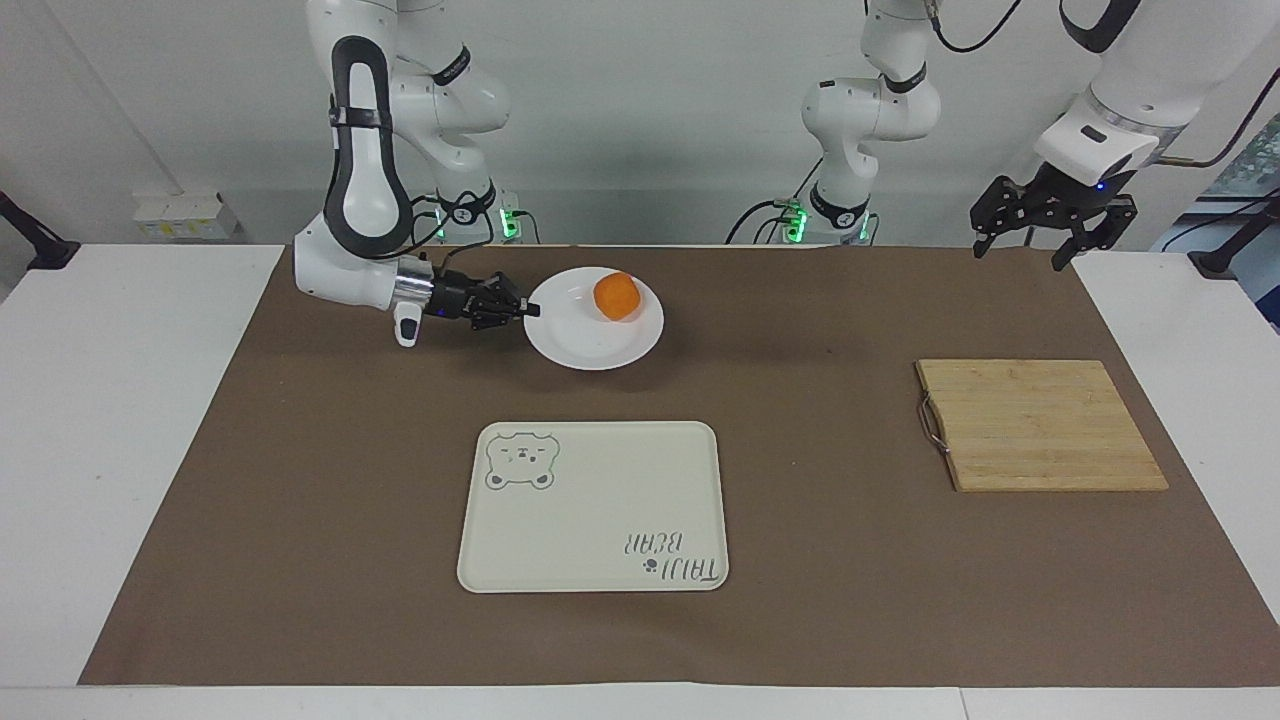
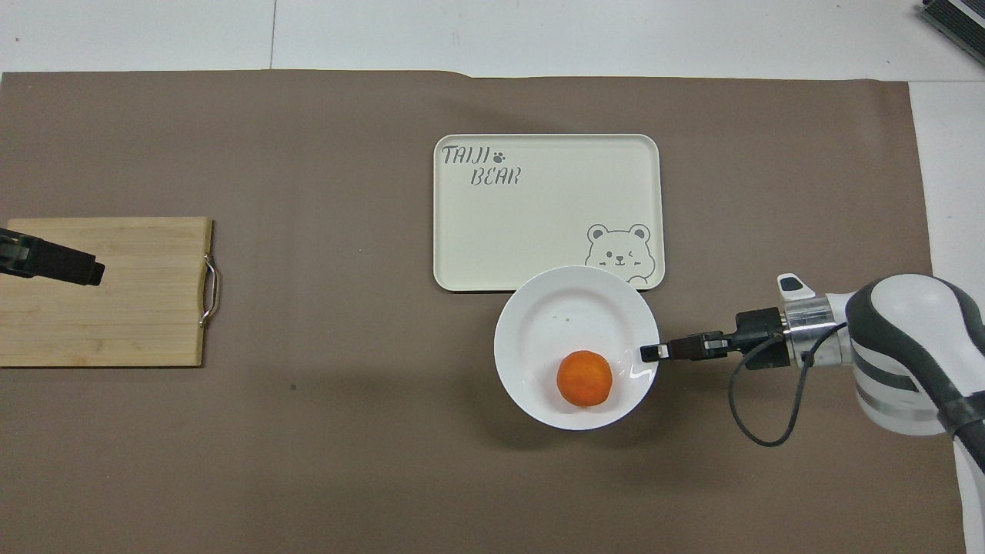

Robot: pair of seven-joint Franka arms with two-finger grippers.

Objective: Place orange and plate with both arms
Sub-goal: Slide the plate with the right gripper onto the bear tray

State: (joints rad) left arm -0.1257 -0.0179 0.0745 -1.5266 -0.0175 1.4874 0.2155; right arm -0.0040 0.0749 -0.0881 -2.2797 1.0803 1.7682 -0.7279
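Now right tool (image 1: pixel 532 311) gripping plate (image 1: pixel 585 345) rim

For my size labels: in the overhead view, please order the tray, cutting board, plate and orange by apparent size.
1. Cream rectangular bear tray
2. Wooden cutting board, partly cut off at the edge
3. Round white plate
4. Small round orange

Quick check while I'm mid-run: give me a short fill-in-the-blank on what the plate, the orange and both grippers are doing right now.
1. The right gripper is shut on the rim of the ____.
2. The orange sits on the plate, off-centre toward its ____ edge.
3. The left gripper is open and waits over the end of the table with the wooden ____.
4. The cream tray holds ____.

Missing words: plate; robot-side; cutting board; nothing
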